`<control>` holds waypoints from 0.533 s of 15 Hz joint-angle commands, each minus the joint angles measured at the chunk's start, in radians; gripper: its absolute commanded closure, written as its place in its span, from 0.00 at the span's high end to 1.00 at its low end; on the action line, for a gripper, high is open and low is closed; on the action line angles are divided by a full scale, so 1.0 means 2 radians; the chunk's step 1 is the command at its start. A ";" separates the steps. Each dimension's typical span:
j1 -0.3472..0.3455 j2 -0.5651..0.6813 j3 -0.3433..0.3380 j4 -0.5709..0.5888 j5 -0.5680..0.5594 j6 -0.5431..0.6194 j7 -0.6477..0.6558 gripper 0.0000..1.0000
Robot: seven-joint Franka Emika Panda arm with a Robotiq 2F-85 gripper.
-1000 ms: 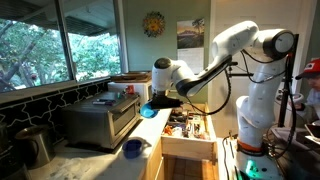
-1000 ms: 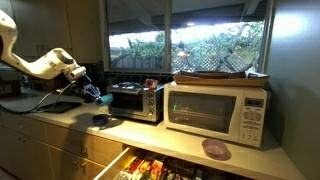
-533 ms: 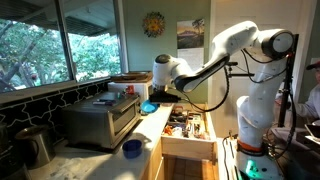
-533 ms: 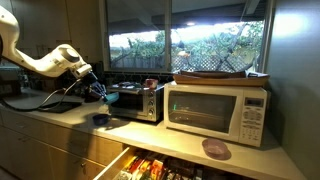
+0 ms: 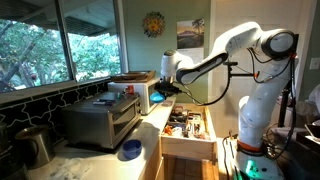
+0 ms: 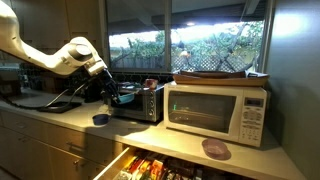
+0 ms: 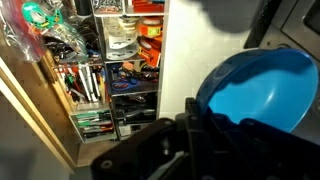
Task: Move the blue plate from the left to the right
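The blue plate fills the right of the wrist view, bright cyan, and is held at its rim by my gripper, which is shut on it. In both exterior views the gripper hangs above the counter in front of the toaster oven, and the plate shows below the hand. The darker blue bowl sits on the counter, apart from the gripper.
An open drawer full of tools is below the gripper. A white microwave stands beyond the toaster oven, with a purple plate in front of it. A metal pot stands by the window.
My gripper has carried the blue plate along the counter, away from the darker blue bowl and toward the microwave. The darker bowl has stayed put.
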 commanded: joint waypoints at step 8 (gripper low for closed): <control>-0.041 0.005 -0.034 -0.013 0.048 0.023 -0.022 0.01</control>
